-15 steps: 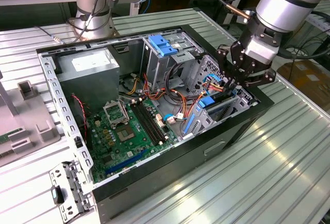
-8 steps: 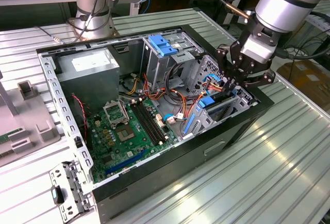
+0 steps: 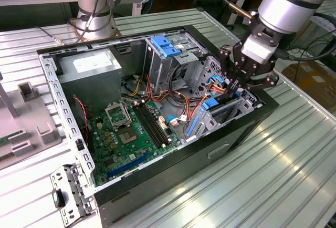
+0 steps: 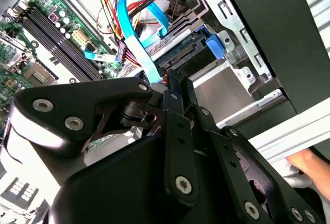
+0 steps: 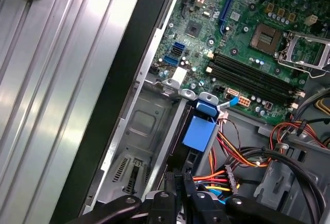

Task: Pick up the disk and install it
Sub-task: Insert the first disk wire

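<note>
The disk [image 3: 224,107] stands on edge in the drive bay at the corner of the open computer case [image 3: 173,157] on the exterior view's right. Its blue carrier frame [image 4: 216,46] and blue tab [image 5: 200,132] show in the wrist views. My gripper [image 3: 234,87] hangs straight above that bay. Its black fingers [image 5: 171,182] are drawn close together, nearly shut, with the tips [image 4: 172,82] right at the disk's upper end. The disk's upper edge is most likely clamped between them.
Orange, red and blue cables [image 3: 184,99] run beside the bay. A metal drive cage with a blue bracket [image 3: 165,45] stands behind, and the motherboard [image 3: 126,133] and power supply [image 3: 89,73] lie toward the exterior view's left. Another arm's base [image 3: 94,7] stands behind the case. A hand [image 4: 309,163] is close by.
</note>
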You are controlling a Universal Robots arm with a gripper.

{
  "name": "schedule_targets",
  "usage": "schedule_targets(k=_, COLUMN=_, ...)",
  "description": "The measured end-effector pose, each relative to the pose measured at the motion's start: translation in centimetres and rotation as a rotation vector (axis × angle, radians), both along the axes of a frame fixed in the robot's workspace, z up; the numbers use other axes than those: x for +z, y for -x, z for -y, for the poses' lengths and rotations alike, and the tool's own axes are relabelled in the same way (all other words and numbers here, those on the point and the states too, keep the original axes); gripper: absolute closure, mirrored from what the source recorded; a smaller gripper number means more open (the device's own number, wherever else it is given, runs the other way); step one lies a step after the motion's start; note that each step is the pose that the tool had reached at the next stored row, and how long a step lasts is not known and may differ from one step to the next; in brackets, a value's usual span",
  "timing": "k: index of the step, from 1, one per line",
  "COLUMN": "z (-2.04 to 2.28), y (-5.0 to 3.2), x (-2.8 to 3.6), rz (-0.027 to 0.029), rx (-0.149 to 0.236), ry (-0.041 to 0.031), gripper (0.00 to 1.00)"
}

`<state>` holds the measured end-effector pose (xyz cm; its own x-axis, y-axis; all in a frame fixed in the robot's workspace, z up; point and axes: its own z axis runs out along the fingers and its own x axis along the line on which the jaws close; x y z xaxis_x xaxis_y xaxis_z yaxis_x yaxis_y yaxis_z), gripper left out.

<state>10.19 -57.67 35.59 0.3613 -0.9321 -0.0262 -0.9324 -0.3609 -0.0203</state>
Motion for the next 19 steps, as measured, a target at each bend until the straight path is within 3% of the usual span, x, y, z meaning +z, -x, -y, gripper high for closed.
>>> schedule_targets(k=11, z=0.00, y=1.15, x=-0.01, rz=0.0000, rx=-0.065, ry=-0.0003, gripper=0.82)
schedule_targets(k=19, z=0.00, y=2.11, x=-0.01, rz=0.0000, rx=-0.085, ry=-0.0006, gripper=0.82)
